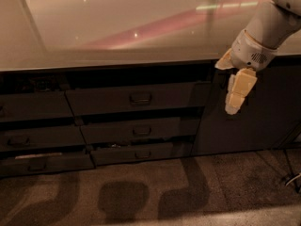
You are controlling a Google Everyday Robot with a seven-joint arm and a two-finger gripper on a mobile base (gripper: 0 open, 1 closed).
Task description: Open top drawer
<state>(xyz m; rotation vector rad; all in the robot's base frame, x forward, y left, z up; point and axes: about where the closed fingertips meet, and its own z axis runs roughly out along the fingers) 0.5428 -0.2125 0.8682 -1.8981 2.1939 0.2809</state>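
Pincer (pixel 233 108) hangs tip-down from the white arm (pixel 270 27) at the right, just under the tabletop (pixel 117 27) edge and in front of the tall cabinet door (pixel 254 131). It is spread wide open. It touches nothing.

The top drawer (pixel 103 100) sits to its left, directly under the tabletop, and looks shut. Its loop handle (pixel 140 98) is at the centre of the front, well apart from the pincer but at roughly the same height. I judge that is why I have it at this level: a sideways run to the left should bring it to the handle, so the pull is not yet begun.

Below the top drawer lie 2 slimmer fronts, the middle drawer (pixel 141 131) and the bottom drawer (pixel 141 153), with like handles. A left column (pixel 33 107) of 3 more fronts stands beside them, so picking the wrong loop is the risk. Nothing stands between pincer and handle. A thin cable (pixel 289 178) trails on the floor (pixel 188 192) at far right, clear of the path.
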